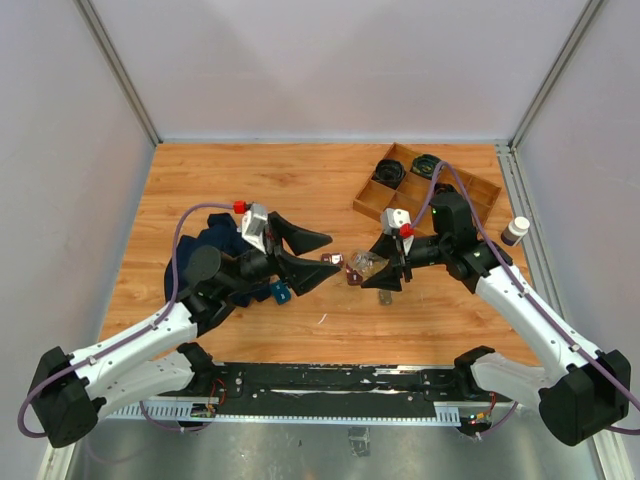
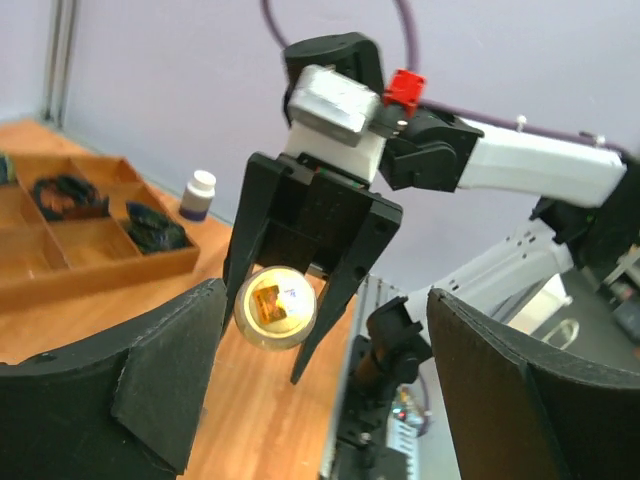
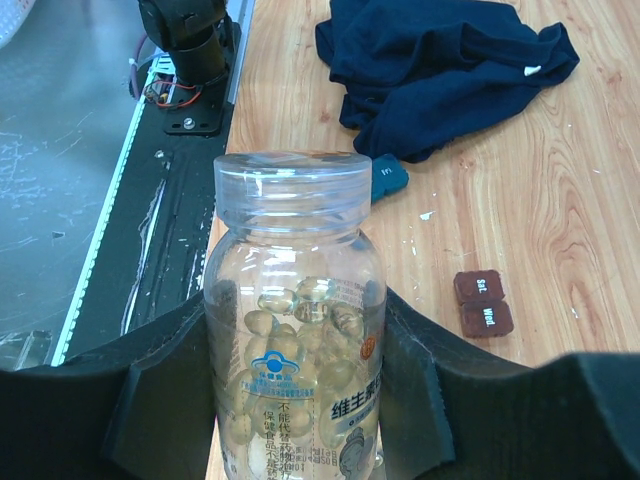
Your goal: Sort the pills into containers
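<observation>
Wood-plank tabletop (image 1: 300,180), grey walls. R gripper (image 3: 295,320) clamps clear plastic pill bottle (image 3: 293,250) w/ yellow softgels, ctr of top view. L gripper (image 1: 334,254) spread wide, gripping nothing. Two dark-brown square boxes (image 3: 480,286) touching, mid-right of right wrist view.

The left gripper (image 2: 322,330) has two big black fingers (image 2: 110,390) that stand far apart at the bottom, one on each side, with nothing between them. Straight ahead, the right gripper (image 2: 266,335), black with a white and silver block and a red button on top, pinches a clear round plastic bottle (image 2: 275,305) seen end on, with something yellow inside. To the left, on the brown wooden table (image 2: 260,430), sits a wooden tray with square parts (image 2: 100,270) holding black cables (image 2: 65,195), and a small dark bottle with a white cap (image 2: 198,195) stands just beside it.
</observation>
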You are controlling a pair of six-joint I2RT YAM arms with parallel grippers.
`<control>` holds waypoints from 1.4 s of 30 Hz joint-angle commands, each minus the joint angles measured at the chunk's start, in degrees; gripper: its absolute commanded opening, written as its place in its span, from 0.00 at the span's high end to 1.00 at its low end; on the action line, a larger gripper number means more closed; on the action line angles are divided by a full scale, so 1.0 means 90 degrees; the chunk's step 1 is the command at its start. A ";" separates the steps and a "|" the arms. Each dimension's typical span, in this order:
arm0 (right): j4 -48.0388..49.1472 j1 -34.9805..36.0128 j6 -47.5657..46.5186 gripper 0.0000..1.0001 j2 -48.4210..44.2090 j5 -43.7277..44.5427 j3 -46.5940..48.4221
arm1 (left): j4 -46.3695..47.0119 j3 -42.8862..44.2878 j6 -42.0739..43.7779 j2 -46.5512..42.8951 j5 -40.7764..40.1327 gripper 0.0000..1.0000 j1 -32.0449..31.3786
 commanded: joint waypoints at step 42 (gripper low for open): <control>0.0148 -0.0070 0.0020 0.99 0.0070 0.0443 0.0104 | -0.2150 0.1342 -0.0759 0.1253 -0.3805 0.50 -0.1778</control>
